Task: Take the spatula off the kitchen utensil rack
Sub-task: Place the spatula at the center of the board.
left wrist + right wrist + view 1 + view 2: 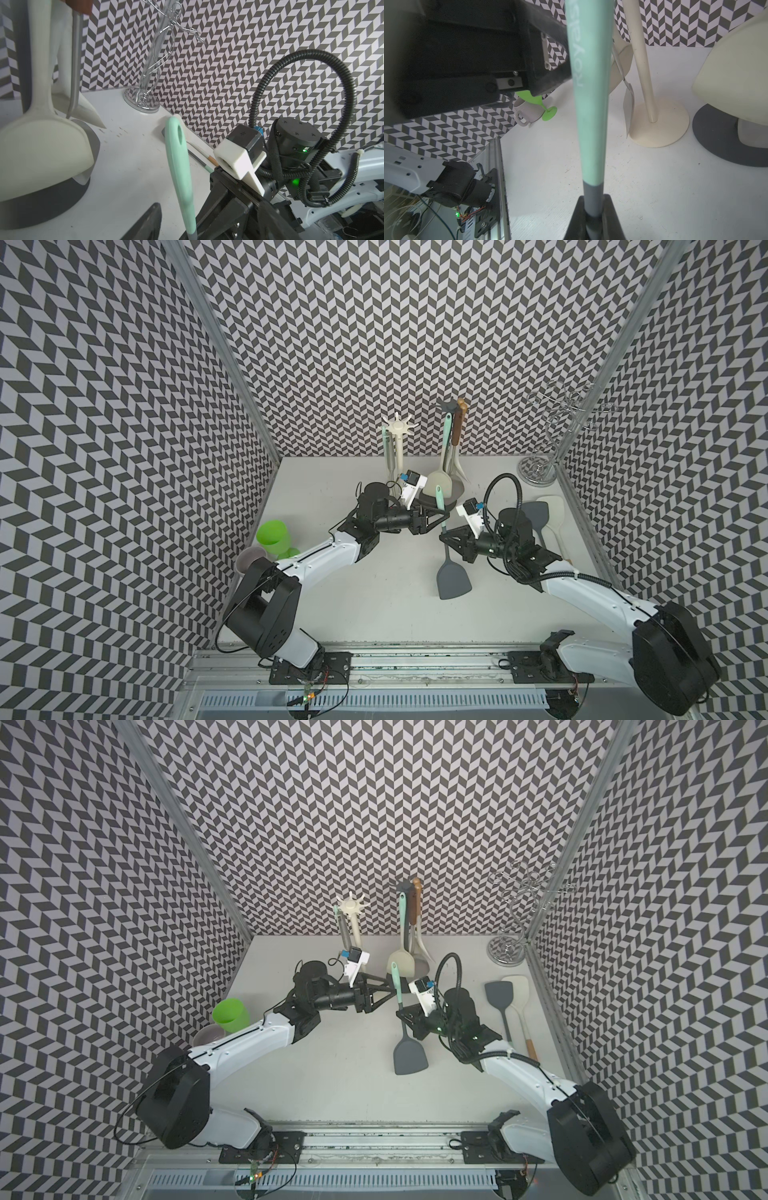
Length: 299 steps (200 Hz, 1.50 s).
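My right gripper pinches the spatula by its grey neck, clear of the rack and just in front of it. My left gripper straddles the mint handle, seemingly unclamped, to steady it.

R tool pinching spatula at grey neck

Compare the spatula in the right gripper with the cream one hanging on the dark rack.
The held spatula has a grey blade; the hanging spatula has a cream one. The held spatula is off the rack, clamped at its grey neck by the right gripper; the hanging spatula hangs from the rack's top. Both have mint handles.
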Each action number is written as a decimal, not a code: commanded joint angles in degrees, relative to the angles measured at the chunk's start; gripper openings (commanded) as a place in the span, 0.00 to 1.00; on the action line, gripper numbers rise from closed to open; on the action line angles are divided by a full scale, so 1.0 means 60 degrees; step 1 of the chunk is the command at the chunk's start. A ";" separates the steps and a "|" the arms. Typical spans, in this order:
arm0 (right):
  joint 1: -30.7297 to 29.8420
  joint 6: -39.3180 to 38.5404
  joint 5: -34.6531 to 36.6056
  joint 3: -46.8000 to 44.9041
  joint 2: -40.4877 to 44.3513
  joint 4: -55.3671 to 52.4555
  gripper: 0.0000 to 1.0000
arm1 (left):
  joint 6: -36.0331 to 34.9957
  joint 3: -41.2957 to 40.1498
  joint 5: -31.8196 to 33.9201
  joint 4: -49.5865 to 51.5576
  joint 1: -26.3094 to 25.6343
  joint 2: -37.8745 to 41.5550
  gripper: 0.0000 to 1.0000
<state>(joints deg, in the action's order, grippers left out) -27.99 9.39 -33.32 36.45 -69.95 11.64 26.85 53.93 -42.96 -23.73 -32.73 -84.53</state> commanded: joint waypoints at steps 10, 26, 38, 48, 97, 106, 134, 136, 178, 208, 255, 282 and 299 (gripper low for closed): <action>-0.0009 -0.0367 -0.1141 -0.0050 0.0357 0.0611 0.00 | 0.0174 0.0335 -0.0390 -0.0393 -0.0130 -0.0347 0.68; -0.0004 -0.0405 -0.1320 -0.0037 0.0269 0.0589 0.00 | 0.0139 0.0515 -0.0496 -0.0404 -0.0267 -0.0528 0.60; -0.0034 -0.0450 -0.1575 -0.0043 0.0149 0.0665 0.00 | 0.0131 0.0591 -0.0572 -0.0436 -0.0371 -0.0614 0.49; -0.0055 -0.0465 -0.1780 -0.0070 0.0035 0.0816 0.00 | 0.0089 0.0606 -0.0571 -0.0455 -0.0432 -0.0644 0.41; -0.0116 -0.0541 -0.1972 -0.0059 -0.0206 0.1005 0.00 | -0.0087 0.0179 -0.0218 -0.0519 -0.0510 -0.0550 0.00; -0.0111 -0.0547 -0.1921 -0.0056 -0.0206 0.0978 0.00 | -0.0146 0.0085 -0.0040 -0.0492 -0.0561 -0.0474 0.00; -0.0107 -0.0792 -0.1789 -0.0082 0.0020 0.0788 0.00 | -0.0264 -0.0179 0.0682 -0.0477 -0.0636 -0.0246 0.00; -0.0102 -0.0811 -0.1786 -0.0090 0.0037 0.0786 0.00 | -0.0247 -0.0202 0.0747 -0.0501 -0.0638 -0.0236 0.00; -0.0098 -0.1042 -0.1528 -0.0093 0.0100 0.0757 0.00 | -0.0119 -0.0413 0.1515 -0.0837 -0.0639 -0.0185 0.00; -0.0104 -0.1236 -0.1207 0.0003 -0.0008 0.0420 0.01 | -0.0016 -0.0650 0.1857 -0.1107 -0.0638 -0.0050 0.00; -0.0110 -0.1036 -0.1086 -0.0046 0.0313 0.0354 0.16 | -0.0021 -0.0712 0.2289 -0.1187 -0.0623 0.0272 0.00; -0.0100 -0.0899 -0.0974 -0.0043 0.0348 0.0321 0.29 | -0.0175 -0.0783 0.2633 -0.1143 -0.0594 0.0519 0.00; -0.0105 -0.0889 -0.0841 0.0005 0.0443 0.0174 0.34 | -0.0269 -0.0746 0.2818 -0.1104 -0.0582 0.0615 0.00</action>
<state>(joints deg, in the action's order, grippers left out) -28.47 5.50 -38.15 36.16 -68.99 11.88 26.61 49.67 -29.15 -29.17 -36.56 -83.15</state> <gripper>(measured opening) 0.315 0.141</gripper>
